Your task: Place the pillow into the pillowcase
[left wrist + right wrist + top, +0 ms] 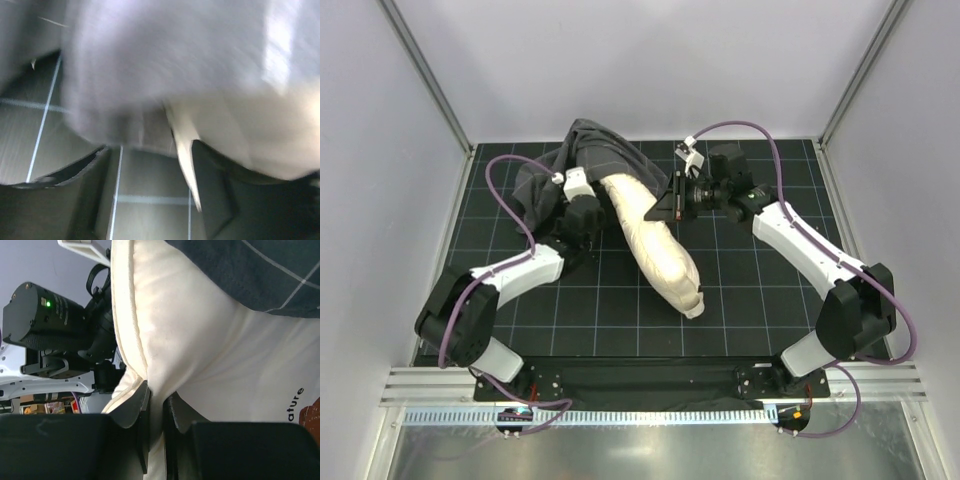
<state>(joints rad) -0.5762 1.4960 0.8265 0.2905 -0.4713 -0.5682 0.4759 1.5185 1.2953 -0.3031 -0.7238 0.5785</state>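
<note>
The cream pillow (pixel 655 240) is held slanted above the mat. Its far end is inside the dark grey checked pillowcase (pixel 575 155), which is bunched at the back left. My right gripper (pixel 660 207) is shut on a fold of the pillow's right edge near the case opening. The right wrist view shows its jaws (pixel 157 405) pinching cream fabric (pixel 200 340), with the pillowcase (pixel 260 270) above and dark lettering at the right. My left gripper (pixel 588 218) is at the pillow's left side. In the blurred left wrist view it (pixel 155 200) is open, under the pillowcase (pixel 150 60) and pillow (pixel 260 130).
The black grid mat (pixel 760 300) covers the table inside white walls with grey corner posts. My left arm's wrist (pixel 45 315) shows just beyond the pillow in the right wrist view. The pillow's near end is near the mat's front edge.
</note>
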